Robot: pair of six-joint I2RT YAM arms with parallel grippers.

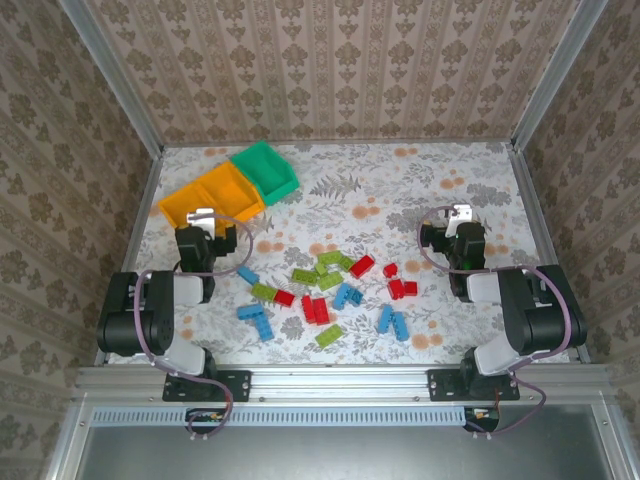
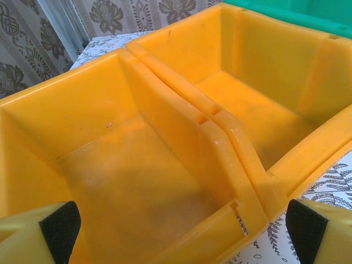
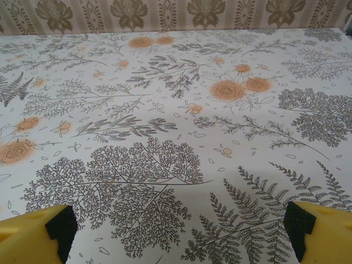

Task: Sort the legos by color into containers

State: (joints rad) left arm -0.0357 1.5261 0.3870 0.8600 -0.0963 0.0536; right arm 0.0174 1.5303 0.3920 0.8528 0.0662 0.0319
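Lower middle of the top view: legos in red, blue and lime green, strewn loose on the flowered table, all lying outside the containers. Upper left of that frame: two orange-yellow bins side by side and touching, the green bin against their far right end. Just below the orange pair: left gripper, jaws spread wide, clamped on nothing (black pads at the two bottom corners of the left wrist view, the bins' near rims between them). Right of centre in the top view: right gripper, up and to the right of the legos, jaws likewise wide apart, over bare leaf-and-rose table.
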